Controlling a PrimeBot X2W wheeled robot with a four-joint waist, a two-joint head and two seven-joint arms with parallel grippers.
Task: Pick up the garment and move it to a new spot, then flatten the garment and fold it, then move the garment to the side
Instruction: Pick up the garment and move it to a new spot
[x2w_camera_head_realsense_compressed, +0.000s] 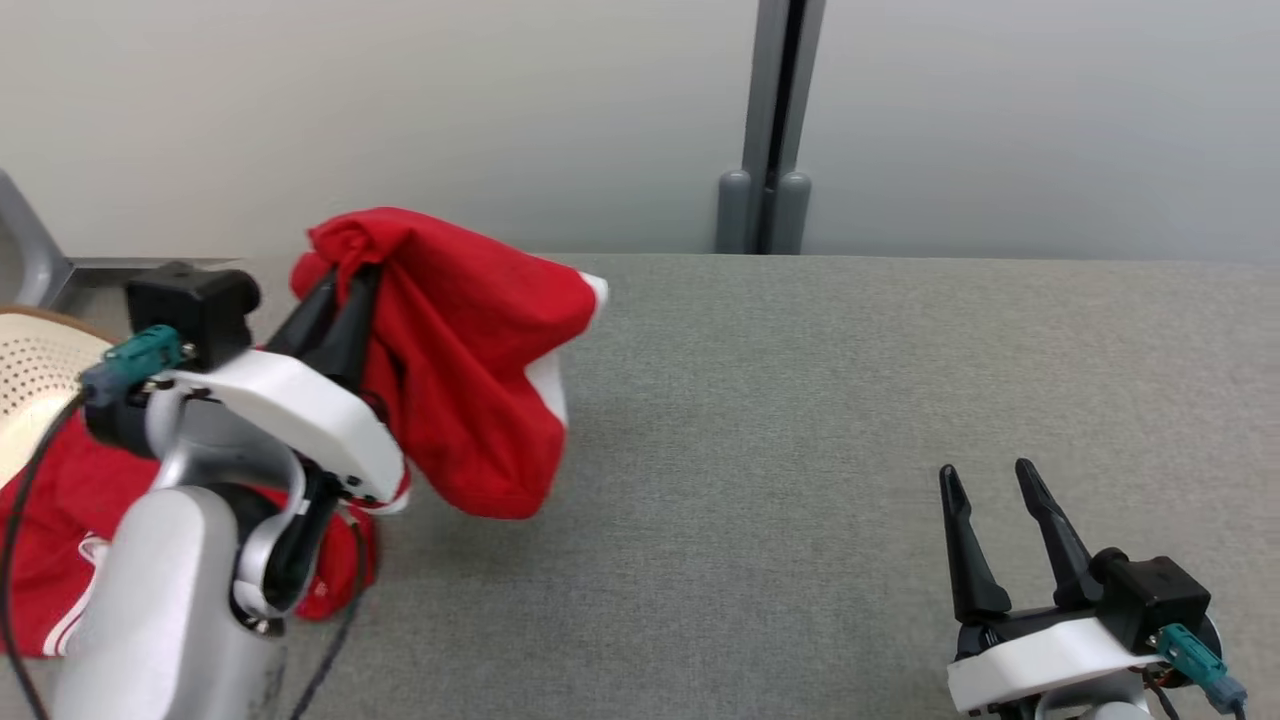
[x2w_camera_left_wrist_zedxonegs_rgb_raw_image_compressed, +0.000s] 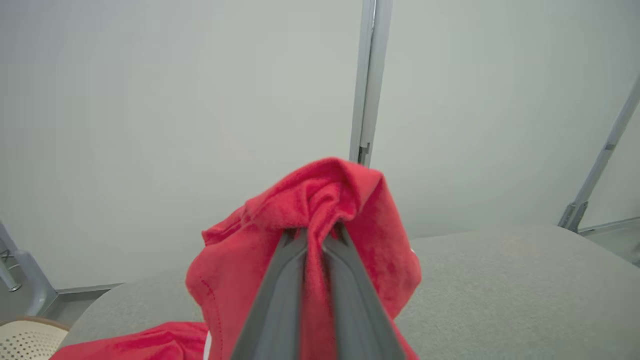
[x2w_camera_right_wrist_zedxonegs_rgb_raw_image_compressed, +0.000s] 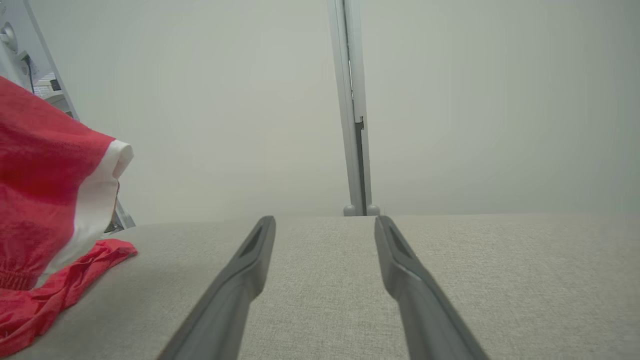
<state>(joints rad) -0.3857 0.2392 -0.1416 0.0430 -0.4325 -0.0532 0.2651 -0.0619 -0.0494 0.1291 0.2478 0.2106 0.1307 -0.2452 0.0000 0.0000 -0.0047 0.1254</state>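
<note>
Red cloth with white trim, the garment (x2w_camera_head_realsense_compressed: 470, 400) hangs bunched from the left gripper (x2w_camera_head_realsense_compressed: 343, 278), which pinches its top fold above the grey bench (x2w_camera_head_realsense_compressed: 850, 400). Its lower part hangs clear of the bench. The right gripper (x2w_camera_head_realsense_compressed: 987, 475) stands spread, well apart.

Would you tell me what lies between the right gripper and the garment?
Nothing does: in the head view, bare grey table runs between the open right gripper and the lifted garment.
</note>
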